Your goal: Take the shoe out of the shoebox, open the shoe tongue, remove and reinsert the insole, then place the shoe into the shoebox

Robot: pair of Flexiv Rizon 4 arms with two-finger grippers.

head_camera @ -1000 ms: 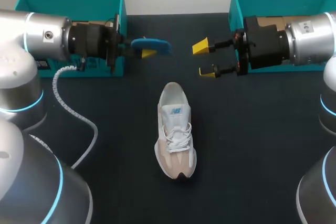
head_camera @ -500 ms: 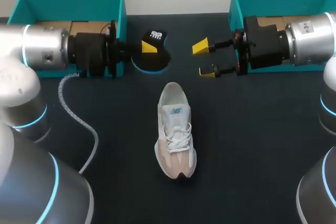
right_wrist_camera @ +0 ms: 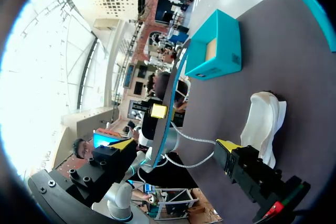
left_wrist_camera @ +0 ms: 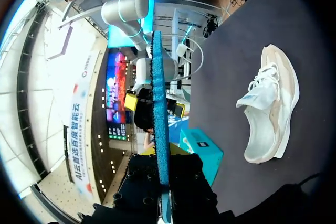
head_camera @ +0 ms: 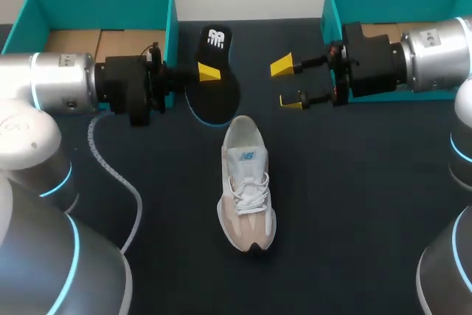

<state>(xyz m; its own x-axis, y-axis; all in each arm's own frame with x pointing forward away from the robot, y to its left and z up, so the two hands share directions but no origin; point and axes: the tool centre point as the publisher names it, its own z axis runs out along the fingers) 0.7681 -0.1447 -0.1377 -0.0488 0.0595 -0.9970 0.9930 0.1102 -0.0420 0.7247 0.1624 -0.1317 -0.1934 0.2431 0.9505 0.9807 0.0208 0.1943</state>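
From above, the left fingers (head_camera: 209, 73) clamp the black insole (head_camera: 215, 94) over the counter (head_camera: 354, 204), just behind the shoe's (head_camera: 246, 186) heel. The right fingers (head_camera: 282, 66) gape wide, holding nothing. At the left wrist, the insole (left_wrist_camera: 159, 119) stands edge-on between the fingers, with the shoe (left_wrist_camera: 269, 111) lying off to the side. At the right wrist, the fingers (right_wrist_camera: 124, 144) are spread, with the insole (right_wrist_camera: 169, 114) ahead.

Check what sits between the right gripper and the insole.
Nothing. In the head view only bare table separates the open right gripper from the insole, which the left gripper holds.
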